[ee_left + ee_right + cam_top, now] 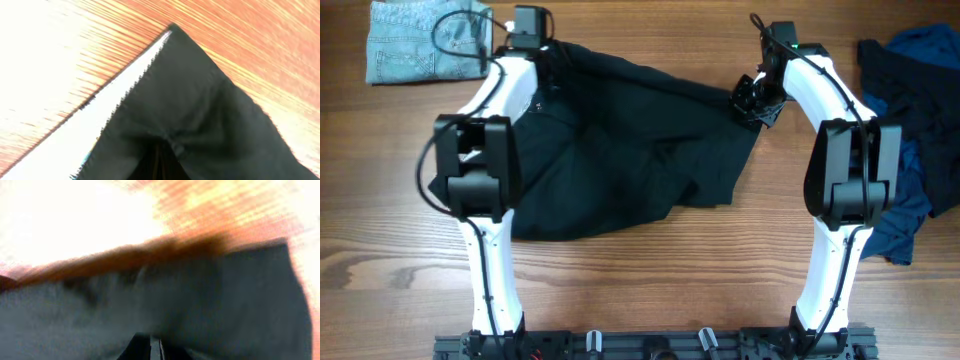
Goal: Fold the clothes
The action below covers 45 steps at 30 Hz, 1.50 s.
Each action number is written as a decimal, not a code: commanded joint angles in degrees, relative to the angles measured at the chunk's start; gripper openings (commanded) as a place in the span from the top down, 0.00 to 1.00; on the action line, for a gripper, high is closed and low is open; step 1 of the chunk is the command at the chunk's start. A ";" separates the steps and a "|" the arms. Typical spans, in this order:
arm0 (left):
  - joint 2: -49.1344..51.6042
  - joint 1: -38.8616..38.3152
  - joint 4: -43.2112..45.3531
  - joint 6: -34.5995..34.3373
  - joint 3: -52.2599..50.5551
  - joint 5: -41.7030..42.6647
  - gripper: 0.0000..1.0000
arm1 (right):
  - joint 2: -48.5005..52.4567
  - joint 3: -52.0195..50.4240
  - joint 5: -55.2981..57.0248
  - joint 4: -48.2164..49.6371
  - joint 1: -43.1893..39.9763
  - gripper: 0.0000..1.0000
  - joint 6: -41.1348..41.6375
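Observation:
A black garment [620, 140] lies spread and rumpled across the middle of the wooden table. My left gripper [542, 55] is shut on its far left corner; the left wrist view shows that black corner [200, 100] stretched out over the wood. My right gripper [752, 100] is shut on the garment's far right edge; the right wrist view shows black cloth [200, 295] bunched at the closed fingers [152, 347].
Folded light blue jeans [420, 40] lie at the far left corner. A dark blue garment [910, 130] lies in a heap at the right edge. Bare wood shows along the front of the table [660, 280].

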 commanded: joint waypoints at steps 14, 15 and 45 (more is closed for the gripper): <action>4.98 5.70 -5.03 -7.10 -2.43 -6.05 0.96 | 3.72 4.79 8.11 10.14 -1.88 0.87 -5.73; 4.98 5.62 -4.94 -7.26 -2.43 -4.61 0.96 | 3.72 5.11 8.07 11.15 -1.86 0.86 -5.70; -13.22 7.26 -8.68 12.61 1.18 -4.26 0.08 | 0.79 40.30 -18.08 -33.11 14.84 0.09 -32.39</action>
